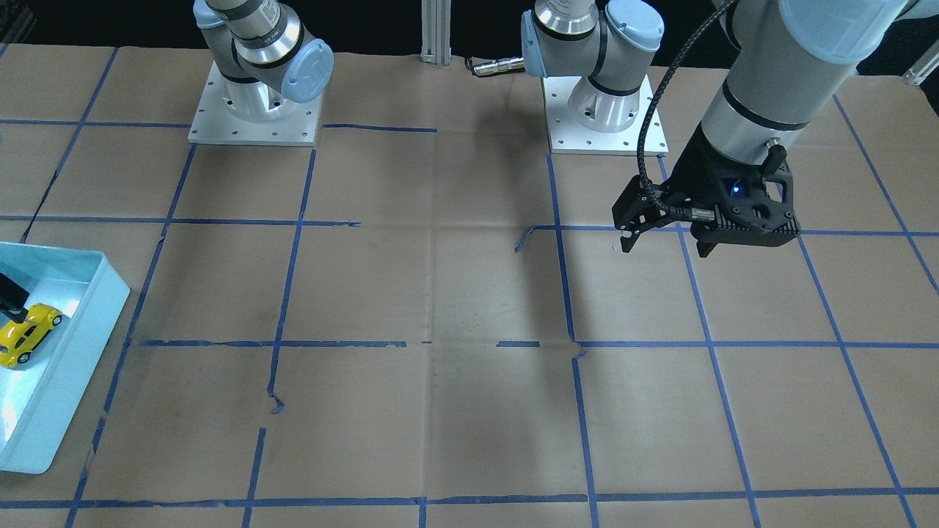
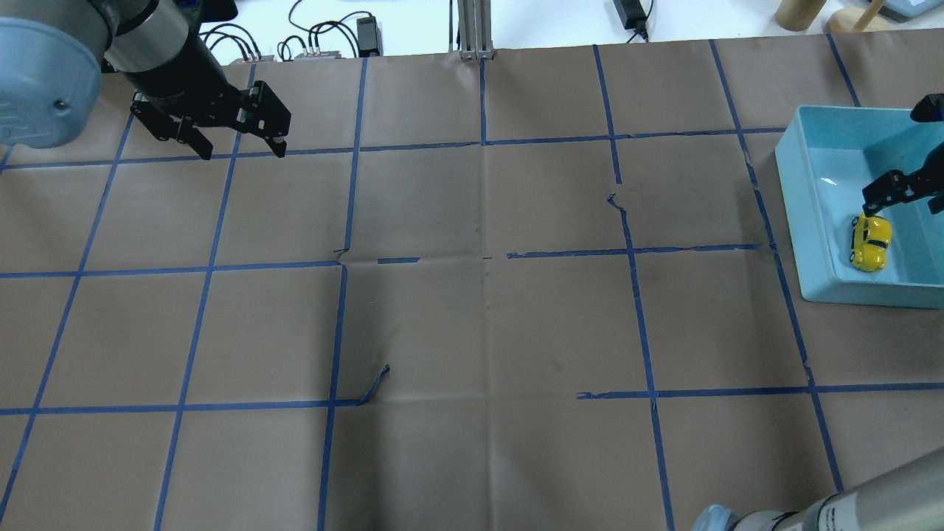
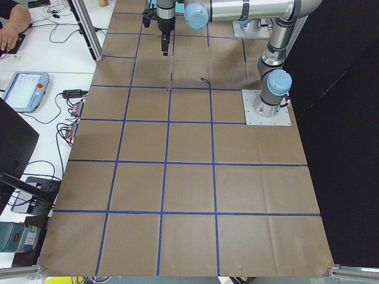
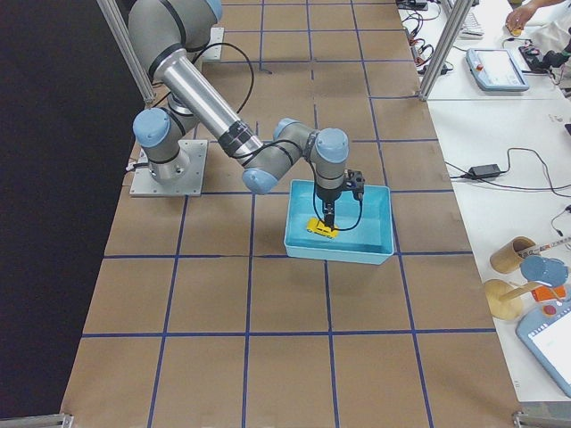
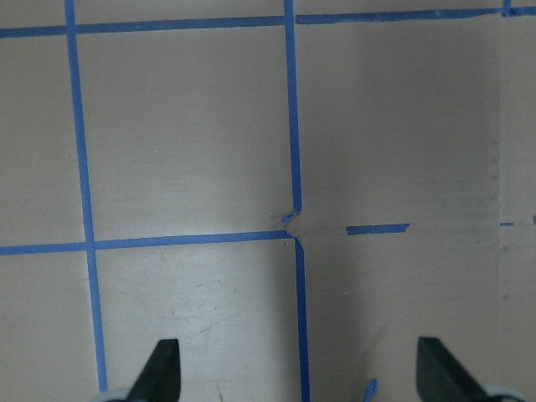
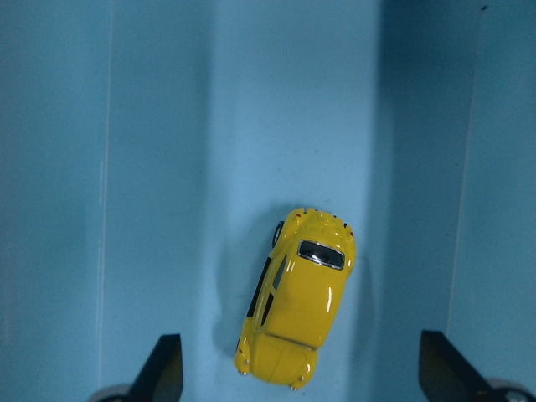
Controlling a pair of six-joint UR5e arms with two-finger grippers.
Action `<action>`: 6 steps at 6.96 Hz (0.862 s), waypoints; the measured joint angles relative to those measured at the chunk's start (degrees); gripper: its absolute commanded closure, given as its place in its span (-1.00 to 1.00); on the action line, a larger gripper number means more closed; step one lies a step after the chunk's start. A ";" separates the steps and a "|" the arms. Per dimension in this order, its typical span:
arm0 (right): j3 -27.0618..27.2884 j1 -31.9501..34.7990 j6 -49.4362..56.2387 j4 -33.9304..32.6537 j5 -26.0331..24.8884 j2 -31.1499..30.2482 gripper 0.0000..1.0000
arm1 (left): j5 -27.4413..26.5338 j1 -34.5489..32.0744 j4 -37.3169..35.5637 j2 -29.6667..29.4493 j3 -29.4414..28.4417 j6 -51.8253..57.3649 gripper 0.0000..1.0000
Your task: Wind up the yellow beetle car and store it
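Observation:
The yellow beetle car (image 6: pixel 297 306) lies on its wheels on the floor of a light blue tray (image 2: pixel 793 184), free of any grip. It also shows in the front-facing view (image 1: pixel 28 334), the overhead view (image 2: pixel 870 242) and the exterior right view (image 4: pixel 322 229). My right gripper (image 2: pixel 903 184) hangs just above the car inside the tray. It is open, with its fingertips (image 6: pixel 167 364) wide apart on either side of the car. My left gripper (image 2: pixel 243 153) is open and empty, high over the far left of the table, far from the tray.
The table is covered in brown paper with a blue tape grid (image 2: pixel 483 258). The tray (image 1: pixel 110 293) sits at the table's right edge. The two arm bases (image 1: pixel 253 110) stand at the robot's side. Cables and a tablet lie beyond the table (image 3: pixel 26 89).

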State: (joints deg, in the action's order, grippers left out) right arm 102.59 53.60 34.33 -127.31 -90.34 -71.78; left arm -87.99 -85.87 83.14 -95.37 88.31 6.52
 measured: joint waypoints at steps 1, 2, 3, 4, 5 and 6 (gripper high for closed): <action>-1.25 1.50 -3.41 3.71 0.03 -2.35 -0.99 | -0.02 0.00 0.00 0.22 0.20 0.06 -1.00; -2.67 4.32 -9.00 7.91 -0.03 -4.96 -0.99 | -0.05 0.00 0.00 0.53 0.34 0.15 -1.00; -4.23 8.24 -15.41 12.26 -0.12 -7.58 -0.99 | -0.10 0.00 0.00 0.37 0.20 0.16 -1.00; -5.59 12.17 -20.60 15.80 -0.31 -9.76 -0.99 | -0.12 0.00 0.00 -0.12 -0.03 0.03 -1.00; -7.10 16.62 -25.44 19.31 -0.61 -12.50 -0.99 | -0.10 0.05 0.00 -0.09 0.03 -0.03 -1.00; -8.34 20.60 -28.83 22.44 -0.53 -15.41 -1.00 | -0.02 0.17 0.00 0.24 0.07 0.05 -1.00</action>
State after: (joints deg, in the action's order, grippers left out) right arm 94.25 74.20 5.51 -104.87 -90.87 -87.19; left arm -88.01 -85.70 83.14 -95.12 88.38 6.56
